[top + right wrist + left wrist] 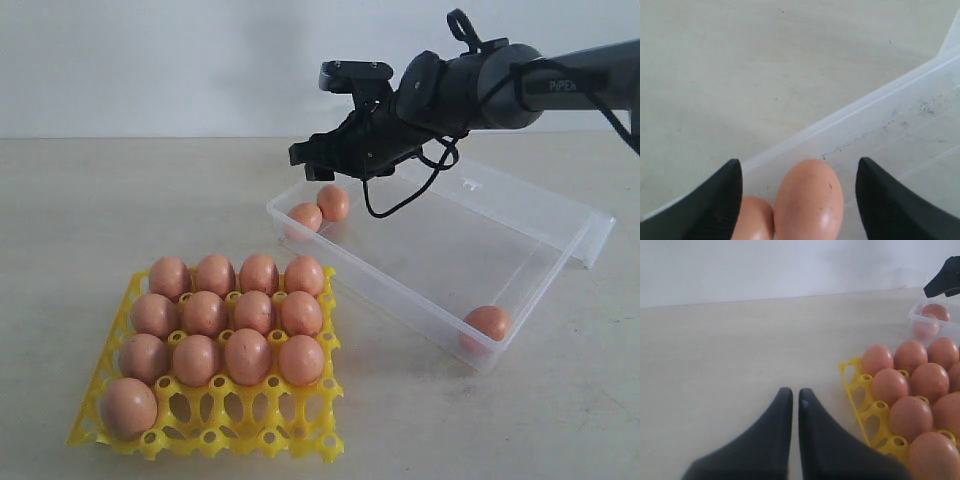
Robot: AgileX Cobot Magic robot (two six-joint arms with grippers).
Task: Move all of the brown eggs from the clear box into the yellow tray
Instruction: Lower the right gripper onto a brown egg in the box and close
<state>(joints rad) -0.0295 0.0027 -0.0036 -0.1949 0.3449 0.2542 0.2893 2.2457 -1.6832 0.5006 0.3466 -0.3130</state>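
The yellow tray (300,430) at the front left holds several brown eggs (247,355); its front row has one egg at the left. The clear box (440,262) lies to its right with two eggs (333,202) touching in its far left corner and one egg (488,322) in the near right corner. My right gripper (799,172) hangs open just above the corner pair, its fingers either side of the larger egg (809,200) and not touching it. My left gripper (795,396) is shut and empty over bare table, left of the tray (856,385).
The box's hinged clear lid (520,205) lies open behind it toward the right. The right arm (500,85) reaches in from the upper right above the box. A pale table (100,200) spreads all round.
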